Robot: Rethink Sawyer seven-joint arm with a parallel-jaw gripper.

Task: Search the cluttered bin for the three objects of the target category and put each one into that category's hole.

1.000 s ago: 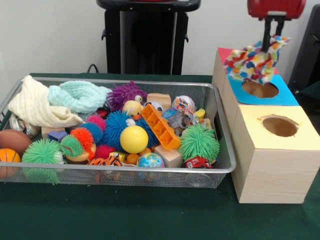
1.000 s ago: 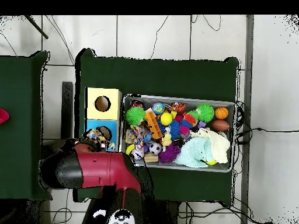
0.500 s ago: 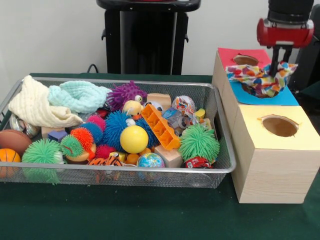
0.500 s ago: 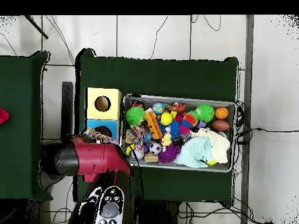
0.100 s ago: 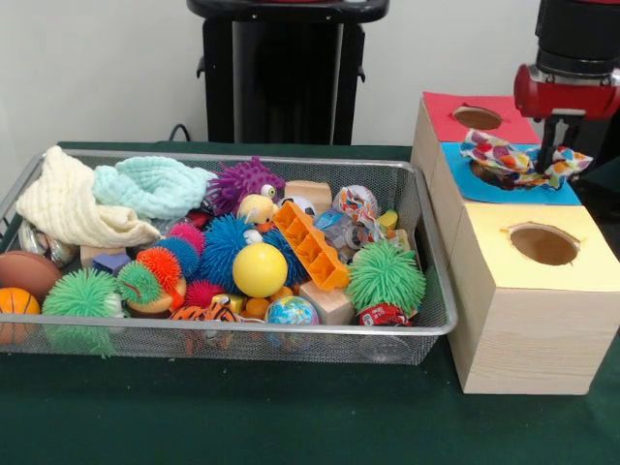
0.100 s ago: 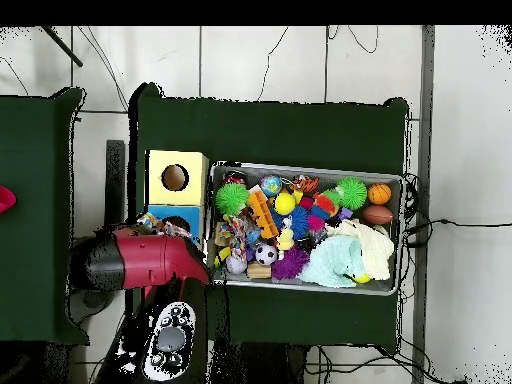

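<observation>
A cloth with a multicoloured patch pattern point(image 5: 511, 158) lies crumpled over the hole of the blue-topped box point(image 5: 475, 188). Its right end is bunched up around my gripper point(image 5: 549, 155), which comes straight down from the red wrist and is shut on it. In the overhead view, the red arm point(image 6: 140, 260) covers the gripper, and only a corner of the cloth point(image 6: 172, 228) shows beside the blue box point(image 6: 160, 212). A cream cloth point(image 5: 68, 203) and a teal knitted cloth point(image 5: 155, 184) lie in the far left of the wire bin point(image 5: 431, 262).
The red-topped box point(image 5: 441, 107) behind and the yellow-topped box point(image 5: 504, 281) in front each have a round hole. The bin also holds spiky rubber balls, a yellow ball point(image 5: 260, 269), an orange plastic block point(image 5: 310, 244), wooden blocks and small toys.
The gripper has dropped from above the boxes and shifted right in the front view. The patterned cloth went with it and now lies crumpled over the blue box's hole.
</observation>
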